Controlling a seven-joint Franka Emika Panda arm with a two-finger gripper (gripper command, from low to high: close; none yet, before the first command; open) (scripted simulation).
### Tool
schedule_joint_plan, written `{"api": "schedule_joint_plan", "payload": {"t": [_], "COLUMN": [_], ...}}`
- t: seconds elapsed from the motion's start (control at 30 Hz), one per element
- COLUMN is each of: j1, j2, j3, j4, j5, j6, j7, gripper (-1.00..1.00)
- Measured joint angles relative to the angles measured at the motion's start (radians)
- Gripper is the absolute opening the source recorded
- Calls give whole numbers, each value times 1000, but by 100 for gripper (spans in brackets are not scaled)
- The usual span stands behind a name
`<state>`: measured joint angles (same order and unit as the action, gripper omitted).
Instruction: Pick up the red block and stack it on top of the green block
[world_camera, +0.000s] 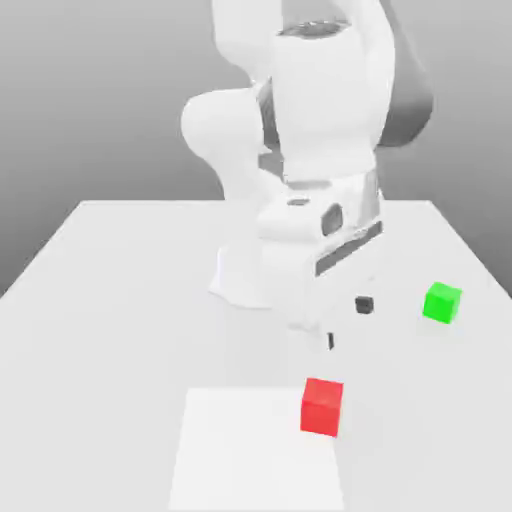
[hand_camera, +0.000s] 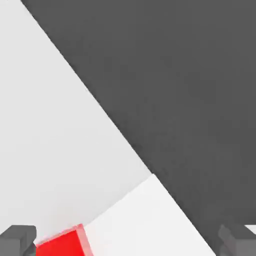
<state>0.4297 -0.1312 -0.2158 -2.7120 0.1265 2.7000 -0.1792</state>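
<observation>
The red block (world_camera: 322, 406) rests on the table near its front edge, on the corner of a brighter white patch. The green block (world_camera: 441, 302) sits on the table toward the exterior view's right, farther back than the red one. My gripper (world_camera: 347, 322) hangs above the table between the two blocks, a little behind and above the red block, with its jaws spread wide and nothing held. In the hand view the red block (hand_camera: 62, 245) shows close to one dark fingertip (hand_camera: 17, 239), while the gripper (hand_camera: 127, 243) stays open.
The white arm's base (world_camera: 250, 275) stands at the middle of the white table (world_camera: 110, 300). A brighter rectangular patch (world_camera: 250, 450) lies at the front. In the hand view the table edge (hand_camera: 115, 125) runs diagonally with dark floor (hand_camera: 190, 90) beyond.
</observation>
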Motion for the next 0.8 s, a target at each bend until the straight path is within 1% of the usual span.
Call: {"api": "schedule_joint_plan", "payload": {"t": [0.07,0.17,0.23,0.43,0.6,0.63,0.8], "j1": [8,15,18,8,-42,-53,-53], "j2": [48,110,144,252,353,370,370], "j3": [7,11,11,36,104,118,118], "j4": [-36,-81,-83,-65,-55,-54,-54], "j5": [-33,-109,-113,-47,27,37,36], "j6": [36,87,116,207,291,304,301], "j7": [-51,-97,-114,-171,-223,-230,-229], "gripper": [0,0,0,0,0,-100,-100]}}
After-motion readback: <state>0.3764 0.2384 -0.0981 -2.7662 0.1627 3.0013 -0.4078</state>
